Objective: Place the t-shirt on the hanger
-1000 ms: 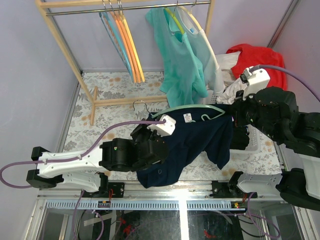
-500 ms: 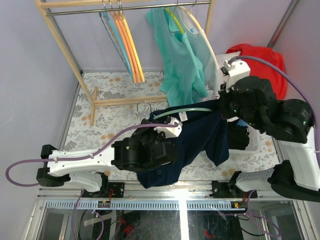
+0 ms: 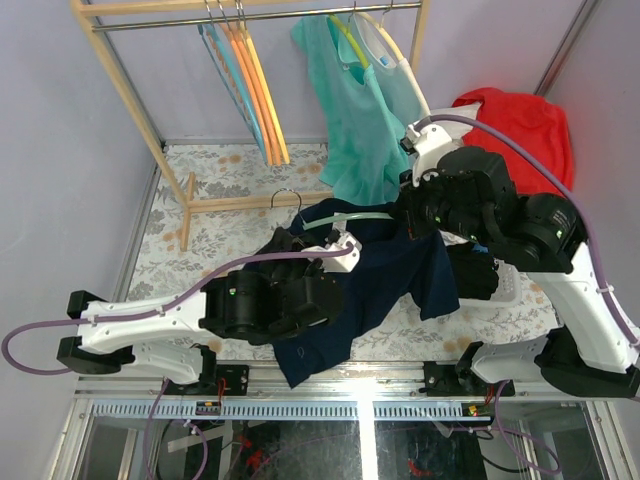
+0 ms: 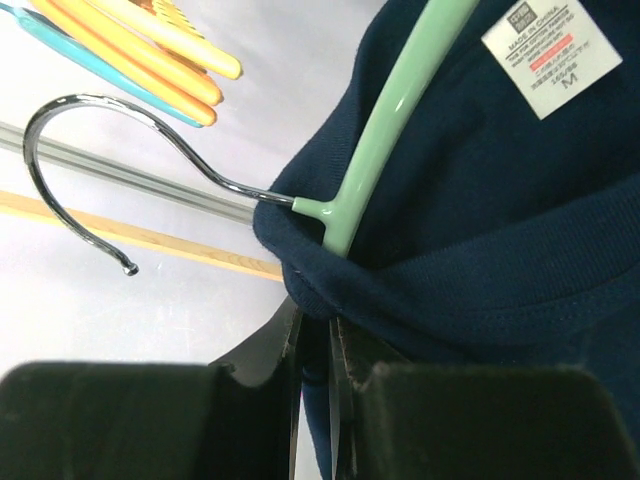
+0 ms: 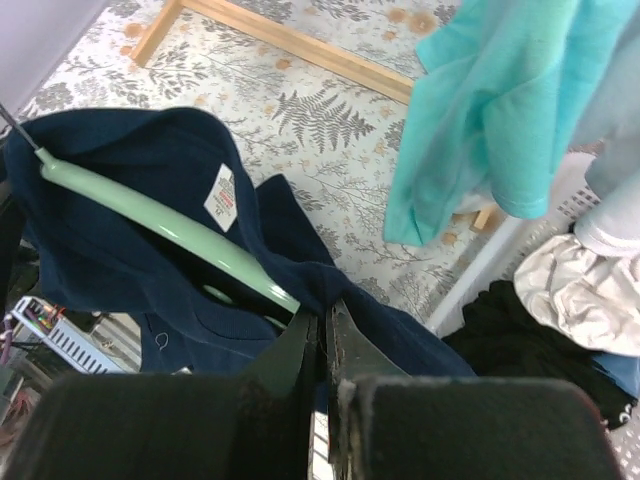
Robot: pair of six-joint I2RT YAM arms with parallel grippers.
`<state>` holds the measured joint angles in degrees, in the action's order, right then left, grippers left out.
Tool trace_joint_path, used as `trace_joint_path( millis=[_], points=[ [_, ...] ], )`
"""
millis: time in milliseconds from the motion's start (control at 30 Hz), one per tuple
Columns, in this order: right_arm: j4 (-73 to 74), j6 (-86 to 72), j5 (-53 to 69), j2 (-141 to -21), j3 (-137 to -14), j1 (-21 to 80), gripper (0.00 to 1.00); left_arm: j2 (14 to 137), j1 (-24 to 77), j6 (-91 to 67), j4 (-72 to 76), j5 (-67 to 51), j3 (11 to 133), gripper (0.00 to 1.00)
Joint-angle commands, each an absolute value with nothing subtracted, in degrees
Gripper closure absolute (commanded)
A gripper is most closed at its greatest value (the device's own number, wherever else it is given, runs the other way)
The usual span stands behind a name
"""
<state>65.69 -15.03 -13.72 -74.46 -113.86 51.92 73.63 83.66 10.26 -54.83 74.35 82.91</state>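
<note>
The dark navy t-shirt (image 3: 385,275) hangs between my two grippers above the table, its lower part drooping toward the near edge. The mint-green hanger (image 3: 352,217) lies inside its neck, and its silver hook (image 3: 285,208) sticks out to the left. My left gripper (image 4: 318,325) is shut on the navy collar just below the hanger's neck (image 4: 375,130). My right gripper (image 5: 322,322) is shut on the shirt's cloth where the hanger's arm (image 5: 170,225) ends. A white label (image 5: 220,197) shows inside the neck.
A wooden rack (image 3: 135,110) at the back carries orange hangers (image 3: 255,85) and a teal shirt (image 3: 360,120). A red garment (image 3: 520,120) lies at the back right over a white basket (image 3: 505,290). The floral table cover (image 3: 215,235) lies below.
My right arm has swung left and toward the rack, carrying its end of the shirt. The left gripper has barely moved and the shirt now hangs more bunched between them.
</note>
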Motion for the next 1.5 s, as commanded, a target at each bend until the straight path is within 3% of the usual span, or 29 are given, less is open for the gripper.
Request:
trace_joint_path(
  millis=[0, 533, 733, 867, 1100, 1333, 1467],
  points=[
    [58.7, -11.1, -1.0, -72.5, -111.4, 52.1, 1.0, 71.2, 84.7, 15.7, -43.8, 74.9, 86.3, 1.0],
    [54.1, -7.4, 7.9, -67.6, -107.1, 52.1, 0.93, 71.8, 85.3, 19.2, -44.9, 74.2, 91.9, 1.0],
    [53.4, -5.6, 3.3, -67.3, -105.7, 52.1, 0.8, 70.8, 86.6, 22.5, -41.6, 74.2, 92.4, 1.0],
    [52.9, -4.4, 2.4, -66.3, -105.4, 52.1, 0.77, 70.9, 86.6, 23.0, -41.4, 74.3, 92.2, 1.0],
    [50.7, -3.6, 14.9, -67.6, -104.4, 52.1, 0.72, 71.5, 86.6, 23.3, -39.8, 74.3, 92.8, 1.0],
    [49.5, -3.8, 19.4, -70.3, -106.6, 52.1, 0.64, 68.5, 86.7, 24.4, -35.5, 73.8, 89.2, 1.0],
    [48.6, -4.1, 22.7, -70.5, -109.5, 52.1, 0.53, 63.4, 86.6, 23.1, -33.3, 71.7, 85.7, 1.0]
  ],
)
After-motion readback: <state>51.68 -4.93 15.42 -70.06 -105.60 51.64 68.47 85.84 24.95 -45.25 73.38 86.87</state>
